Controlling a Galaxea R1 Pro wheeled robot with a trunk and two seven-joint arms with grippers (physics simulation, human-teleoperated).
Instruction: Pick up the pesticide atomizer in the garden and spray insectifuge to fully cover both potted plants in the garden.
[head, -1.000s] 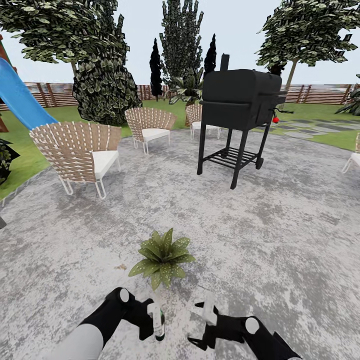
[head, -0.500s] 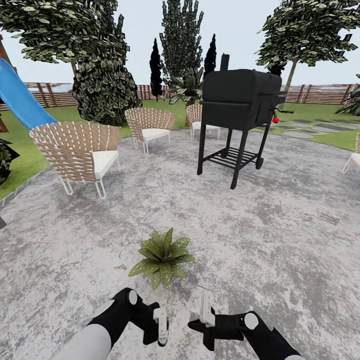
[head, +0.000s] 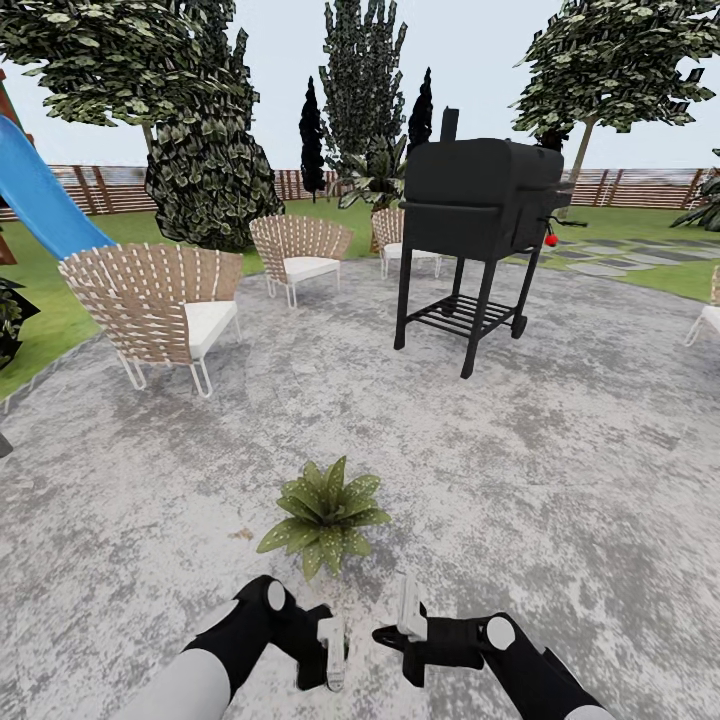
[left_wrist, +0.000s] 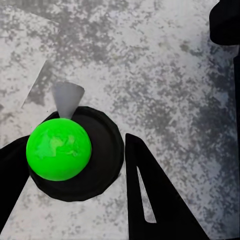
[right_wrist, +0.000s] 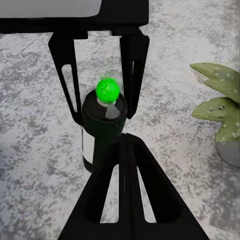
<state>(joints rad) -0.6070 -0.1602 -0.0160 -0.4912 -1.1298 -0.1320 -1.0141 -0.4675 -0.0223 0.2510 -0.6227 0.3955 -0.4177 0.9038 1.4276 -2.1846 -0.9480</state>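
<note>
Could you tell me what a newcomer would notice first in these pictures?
Probably the big black grill standing on the grey paving right of centre. Then the small potted plant just ahead of the two grippers, where the left gripper holds a dark bottle with a bright green top.

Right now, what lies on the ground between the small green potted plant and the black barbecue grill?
Nothing: in the head view, only bare mottled grey stone paving stretches from the low green-leaved potted plant to the black barbecue grill.

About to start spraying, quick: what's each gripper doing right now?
Left gripper: shut on the slim dark bottle with a white label and green top.
Right gripper: shut, holding nothing.
</note>
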